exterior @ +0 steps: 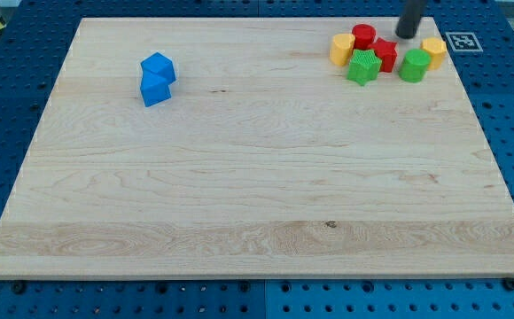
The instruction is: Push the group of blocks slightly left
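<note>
A group of blocks sits at the view's top right of the wooden board [257, 177]: a yellow block [342, 49], a red round block [363, 36], a red star-like block [385, 54], a green star-like block [362, 67], a green round block [414, 66] and a yellow block [434, 51]. My tip [407, 35] stands at the top edge of the group, between the red star-like block and the right yellow block, just above the green round block. Whether it touches any block I cannot tell.
Two blue blocks [157, 78] lie together at the view's upper left of the board. A black-and-white marker tag [463, 42] sits at the board's top right corner. A blue perforated table [9, 106] surrounds the board.
</note>
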`<state>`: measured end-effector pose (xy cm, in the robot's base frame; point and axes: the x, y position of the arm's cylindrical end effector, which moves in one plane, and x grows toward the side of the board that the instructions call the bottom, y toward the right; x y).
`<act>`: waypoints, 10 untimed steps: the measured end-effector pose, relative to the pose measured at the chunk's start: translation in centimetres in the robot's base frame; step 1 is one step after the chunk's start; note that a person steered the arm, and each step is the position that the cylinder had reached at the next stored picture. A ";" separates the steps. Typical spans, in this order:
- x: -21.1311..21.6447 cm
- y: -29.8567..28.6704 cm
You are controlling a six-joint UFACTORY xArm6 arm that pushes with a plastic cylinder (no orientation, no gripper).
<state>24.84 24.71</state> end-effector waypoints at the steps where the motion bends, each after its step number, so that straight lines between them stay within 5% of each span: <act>1: 0.6 2.0; 4: 3.9 9.3; 10: 4.7 -2.3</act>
<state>29.52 22.43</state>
